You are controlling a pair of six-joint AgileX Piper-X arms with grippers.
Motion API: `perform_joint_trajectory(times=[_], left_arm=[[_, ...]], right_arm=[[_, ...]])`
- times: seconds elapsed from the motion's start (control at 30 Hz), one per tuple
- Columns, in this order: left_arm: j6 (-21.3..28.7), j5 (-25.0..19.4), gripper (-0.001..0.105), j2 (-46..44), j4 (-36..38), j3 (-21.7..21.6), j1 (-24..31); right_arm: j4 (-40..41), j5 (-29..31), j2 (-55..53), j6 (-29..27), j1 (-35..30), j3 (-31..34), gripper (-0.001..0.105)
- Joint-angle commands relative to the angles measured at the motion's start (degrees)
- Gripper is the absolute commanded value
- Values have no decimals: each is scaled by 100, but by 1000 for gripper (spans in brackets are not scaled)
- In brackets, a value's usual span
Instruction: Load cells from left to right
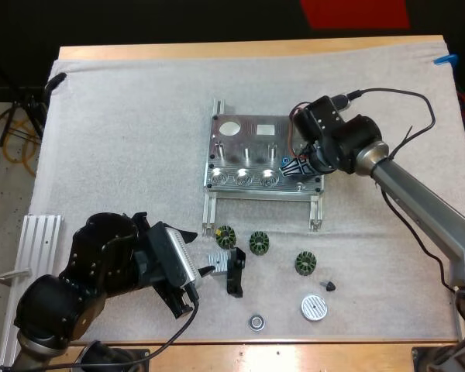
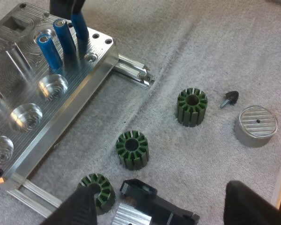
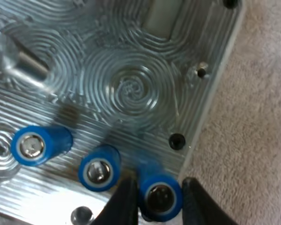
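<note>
- White, towel-textured mat (image 1: pixel 124 124) covers the wooden surface.
- Bare machined aluminium forms the metal fixture (image 1: pixel 240 147) at mid-mat. Its plate is swirled with tool marks and sunk with round pockets.
- The right end effector (image 3: pixel 154 197) sits directly over the fixture's right end, by a corner, its black fingers clamped on either side of a blue cell (image 3: pixel 160 199). This arm is by far the nearer to the work.
- The left end effector (image 2: pixel 164 206) hangs well apart, near the front edge, fingers spread and holding nothing.
- The gripped cell is a smooth cylinder with a metal cap and stands upright, so its seat probably lies straight down. Whether it has bottomed out cannot be told.
- A second cell (image 3: pixel 99 169) and a third cell (image 3: pixel 37 145) stand in a row beside it.
- Three green ribbed rings (image 2: pixel 132 150), a ridged silver disc (image 2: pixel 256 125) and a small dark knob (image 2: pixel 230 97) lie loose on the mat.
</note>
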Motion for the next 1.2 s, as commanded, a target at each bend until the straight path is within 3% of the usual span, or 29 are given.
perform_joint_trajectory(times=[0.0,0.43,0.73,1.17], left_arm=[[-79,-13,58,-29,22,-59,-28],[-79,-13,58,-29,22,-59,-28],[-79,-13,58,-29,22,-59,-28],[-79,-13,58,-29,22,-59,-28]], right_arm=[[-56,-40,-24,27,-14,2,20],[-50,13,-24,52,-14,24,20],[-135,13,-24,427,-14,496,20],[-517,13,-24,429,-14,441,23]])
